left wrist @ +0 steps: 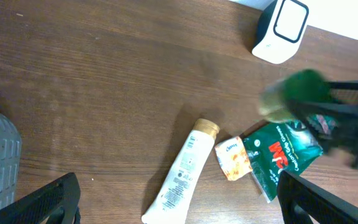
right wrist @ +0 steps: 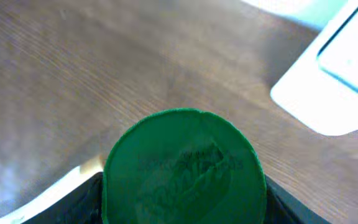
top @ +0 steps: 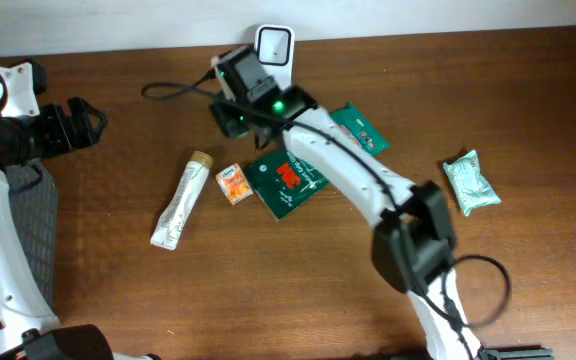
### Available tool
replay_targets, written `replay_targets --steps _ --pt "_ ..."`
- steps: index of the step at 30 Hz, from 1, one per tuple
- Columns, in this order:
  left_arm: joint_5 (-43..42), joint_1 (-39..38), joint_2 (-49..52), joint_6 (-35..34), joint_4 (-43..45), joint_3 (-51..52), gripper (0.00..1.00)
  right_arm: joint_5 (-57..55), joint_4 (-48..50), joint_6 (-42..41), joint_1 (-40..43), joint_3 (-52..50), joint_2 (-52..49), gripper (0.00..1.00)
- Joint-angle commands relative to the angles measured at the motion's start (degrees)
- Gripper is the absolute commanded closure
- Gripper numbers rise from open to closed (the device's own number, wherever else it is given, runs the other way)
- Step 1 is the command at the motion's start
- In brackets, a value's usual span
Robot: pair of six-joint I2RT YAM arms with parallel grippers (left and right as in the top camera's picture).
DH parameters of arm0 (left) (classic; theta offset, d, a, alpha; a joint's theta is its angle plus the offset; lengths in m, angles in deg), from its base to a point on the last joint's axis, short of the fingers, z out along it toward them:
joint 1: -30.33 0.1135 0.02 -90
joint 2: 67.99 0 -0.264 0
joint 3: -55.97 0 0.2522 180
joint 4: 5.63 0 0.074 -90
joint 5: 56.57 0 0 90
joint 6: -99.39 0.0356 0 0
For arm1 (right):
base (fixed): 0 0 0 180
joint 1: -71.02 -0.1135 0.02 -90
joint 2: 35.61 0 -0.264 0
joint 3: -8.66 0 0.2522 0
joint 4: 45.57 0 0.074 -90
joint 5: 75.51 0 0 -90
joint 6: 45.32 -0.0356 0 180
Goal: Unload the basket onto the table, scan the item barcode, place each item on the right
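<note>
item [right wrist: 184, 165] between right hand's [right wrist: 184, 208] fingers

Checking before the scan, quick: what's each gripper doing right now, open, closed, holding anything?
Left gripper: open, holding nothing.
Right gripper: closed on the green round-topped item.

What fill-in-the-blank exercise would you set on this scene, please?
The round item between the right gripper's jaws is ___.
The small orange packet lies between the dark green packet and the white ___.
The left gripper's jaws stand ___.
Missing words: green; tube; open.
</note>
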Motion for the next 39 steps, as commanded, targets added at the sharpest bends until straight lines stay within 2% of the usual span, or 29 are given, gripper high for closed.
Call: replay_targets --steps 1,5,10,19,27,30,32,34,39 --pt "-0.8 0.0 -0.8 -0.7 0.0 -1.0 0.01 -0.2 -5.1 0.2 0.3 0.5 7.4 0.38" --pt "-0.8 0.0 -0.8 -0.7 0.0 -1.0 0.01 6.1 -16.3 0.1 0.2 0.2 7.5 0.38" --pt "-0.8 0.0 -0.8 -0.7 0.0 -1.0 0.01 6.1 -21.2 0.1 -0.6 -3.3 6.3 0.38" --pt "-0.8 0.0 -0.8 -0.7 0.0 -1.0 0.01 -2.3 -12.7 0.0 3.8 -13.4 6.2 0.38" --pt "-0.8 0.0 -0.8 -0.7 0.0 -1.0 0.01 1.0 -0.1 2.1 9.1 -23.3 6.2 0.37" --pt "-0.8 0.0 -0.8 -0.7 0.0 -1.0 0.01 3.1 -2.6 2.7 8.8 -23.3 6.7 0.2" --pt "-0.8 0.0 -0.8 -0.7 0.0 -1.0 0.01 3.2 -5.8 2.7 8.8 -22.4 7.5 0.12" --pt "-0.8 0.0 -0.8 -0.7 0.0 -1.0 0.01 3.2 -11.6 2.7 8.8 -19.4 8.7 0.0" --pt "-0.8 0.0 -0.8 -0.7 0.0 -1.0 0.01 3.2 -28.7 4.1 8.8 -4.4 9.8 0.02"
